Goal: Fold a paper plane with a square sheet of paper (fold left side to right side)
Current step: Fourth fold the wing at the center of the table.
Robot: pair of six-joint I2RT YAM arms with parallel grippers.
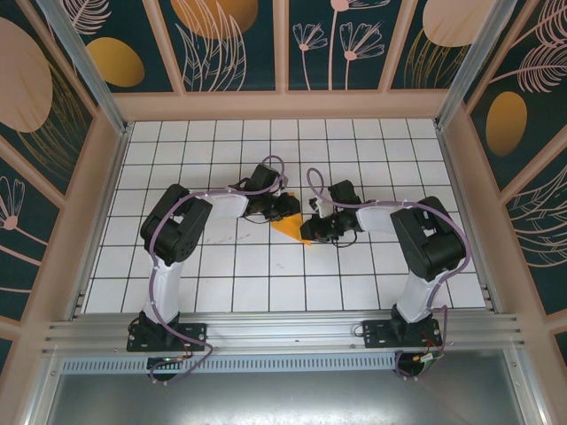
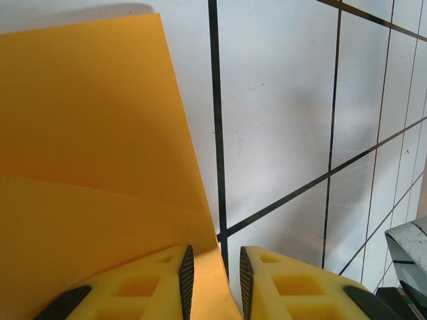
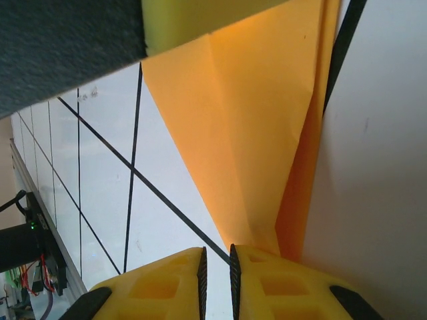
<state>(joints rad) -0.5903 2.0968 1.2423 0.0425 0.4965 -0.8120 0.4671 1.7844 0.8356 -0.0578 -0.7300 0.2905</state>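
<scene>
The orange sheet of paper [image 1: 288, 227] lies folded into a pointed wedge on the white tiles between my two grippers. My left gripper [image 1: 280, 209] is at its far side. In the left wrist view the paper [image 2: 100, 133] shows a crease, and its right edge runs into the gap of the left gripper [image 2: 215, 257]; the jaws stand a little apart, not pinching it. My right gripper [image 1: 316, 232] is at the paper's right. In the right wrist view the paper's narrow tip [image 3: 247, 133] ends under one fingertip [image 3: 280, 277] of the right gripper [image 3: 217, 257], with bare tile in the narrow gap.
The white tiled table [image 1: 221, 283] is walled by wooden panels on three sides. A metal rail [image 1: 283, 332] runs along the near edge by the arm bases. The left gripper's yellow finger [image 3: 200, 20] hangs over the paper's wide end in the right wrist view.
</scene>
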